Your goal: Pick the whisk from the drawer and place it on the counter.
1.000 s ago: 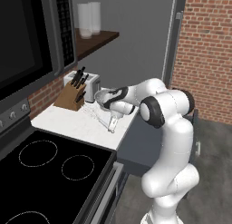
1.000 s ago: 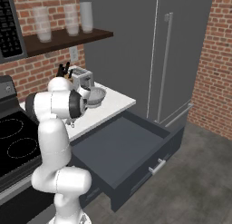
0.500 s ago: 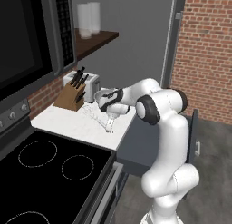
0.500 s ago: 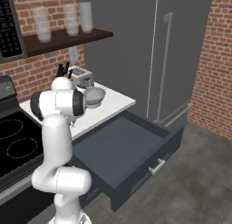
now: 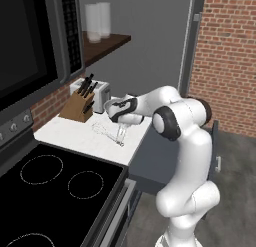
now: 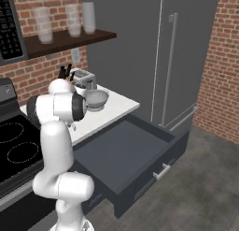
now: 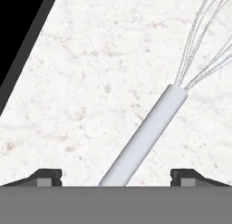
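The whisk (image 7: 147,130) lies flat on the white speckled bench (image 5: 80,136), its pale straight handle running on a slant between the two dark fingertips (image 7: 45,177) of the hand (image 7: 116,178) and its thin wire head fanning out past the handle's far end. The fingertips stand wide apart, one on each side of the handle with bare bench showing between each tip and the handle, so the hand is spread and has hold of nothing. From the left base view the whisk (image 5: 109,131) rests on the bench just under the hand (image 5: 121,136), which points down over it at the end of the white arm. Behind it on the bench stand a wooden knife block (image 5: 78,104) with black handles and a pale toaster (image 5: 102,95) against the brick wall. In the right base view a grey bowl-like colander (image 6: 96,98) sits on the bench (image 6: 119,106) near its corner, and the wide dark grey drawer (image 6: 126,150) stands pulled out below the bench edge, its flat interior bare. The black glass stovetop (image 5: 60,186) adjoins the bench on the other side.
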